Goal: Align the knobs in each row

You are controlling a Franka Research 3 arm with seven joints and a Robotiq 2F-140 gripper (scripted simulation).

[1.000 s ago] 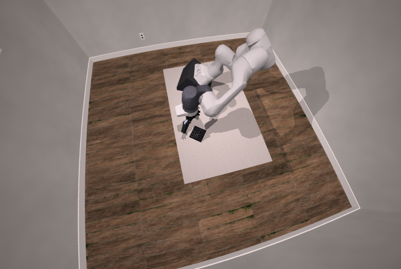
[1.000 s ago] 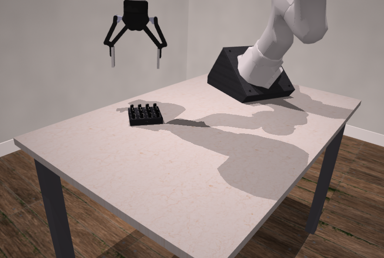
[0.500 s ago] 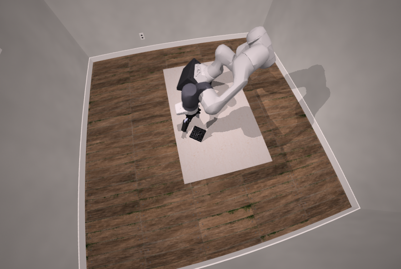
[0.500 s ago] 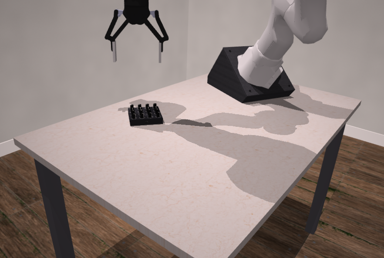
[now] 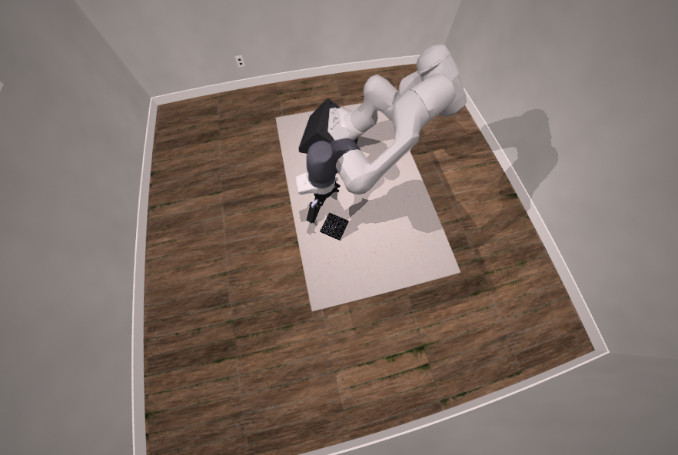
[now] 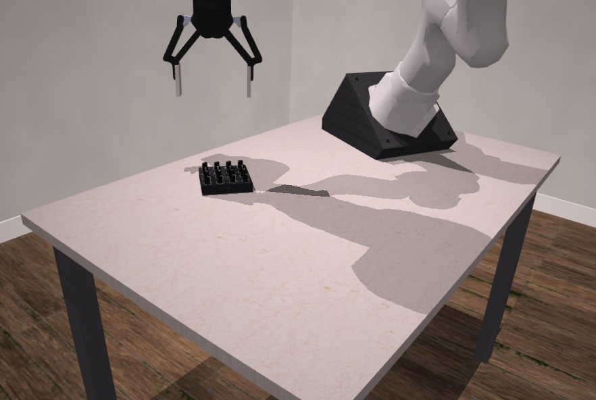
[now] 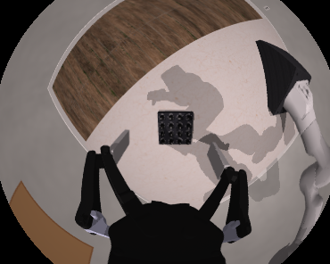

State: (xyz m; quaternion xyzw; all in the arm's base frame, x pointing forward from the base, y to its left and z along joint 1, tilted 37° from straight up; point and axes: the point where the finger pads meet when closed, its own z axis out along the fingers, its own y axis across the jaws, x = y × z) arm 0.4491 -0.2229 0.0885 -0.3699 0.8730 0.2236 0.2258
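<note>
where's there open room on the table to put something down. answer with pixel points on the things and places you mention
In the exterior view, the widest bare patch of the table [image 5: 383, 263] [image 6: 242, 273] runs from the knob box [image 5: 334, 226] [image 6: 226, 181] [image 7: 176, 127] to the near long edge. It's crowded at the arm's black base [image 5: 314, 128] [image 6: 355, 117] [image 7: 279, 73] and below the open gripper [image 6: 213, 96] [image 7: 169, 143].

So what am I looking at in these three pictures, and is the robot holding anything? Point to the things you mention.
It's one white robot arm [image 5: 404, 123] [image 6: 430, 56] [image 7: 315, 134] with a black hand, its gripper [image 5: 310, 220] [image 6: 213, 96] [image 7: 169, 143]. The first picture looks down from high up. The second looks across the table [image 5: 388, 263] [image 6: 261, 263] [image 7: 145, 169] from the side. The third looks out from the robot's wrist, past its two fingers. On the table lies a black box [image 5: 334, 226] [image 6: 226, 188] [image 7: 176, 127] with little knobs on top. The hand is wide open above the table, holding nothing.
</note>
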